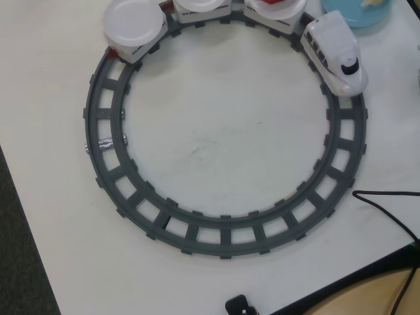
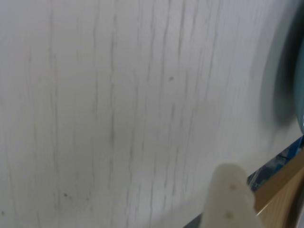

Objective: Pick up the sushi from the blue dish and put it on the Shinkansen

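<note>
The blue dish (image 1: 366, 14) sits at the top right corner of the overhead view, cut by the frame edge, with a pale piece on it that is presumably the sushi (image 1: 374, 3); too little of it shows to give its long axis. The Shinkansen (image 1: 335, 52) stands on the grey ring track (image 1: 223, 239) just beside the dish, nose toward the lower right, with its plate-topped cars (image 1: 134, 26) trailing along the top of the ring. One car carries a red piece (image 1: 272, 3). The arm does not appear in the overhead view. In the wrist view, only one pale finger (image 2: 230, 199) shows at the bottom edge above the white table (image 2: 118, 104), so whether the jaws are apart or together cannot be told. A blurred blue-grey curve at the right edge of that view is probably the dish rim (image 2: 289, 71). Judged from this, the dish lies to the right of the gripper in the wrist view, and the coming move should carry the gripper that way until the sushi sits between the fingers.
</note>
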`<act>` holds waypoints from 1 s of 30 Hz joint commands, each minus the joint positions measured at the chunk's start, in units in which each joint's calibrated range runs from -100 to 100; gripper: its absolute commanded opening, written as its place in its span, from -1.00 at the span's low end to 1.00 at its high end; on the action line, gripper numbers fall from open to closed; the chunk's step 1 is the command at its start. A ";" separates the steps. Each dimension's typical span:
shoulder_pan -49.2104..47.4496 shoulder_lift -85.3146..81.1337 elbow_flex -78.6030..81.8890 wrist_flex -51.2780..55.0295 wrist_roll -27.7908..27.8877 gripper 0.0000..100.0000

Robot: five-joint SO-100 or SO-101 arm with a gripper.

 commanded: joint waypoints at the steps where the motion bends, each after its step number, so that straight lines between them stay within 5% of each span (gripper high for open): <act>1: -0.11 -0.18 -0.26 -0.10 -0.49 -0.58; 19: -0.73 0.99 -0.80 -0.87 0.08 -0.58; 25: 7.19 10.18 -5.20 -10.88 6.22 -0.58; 30: 8.34 23.12 -5.46 -21.58 6.22 -0.58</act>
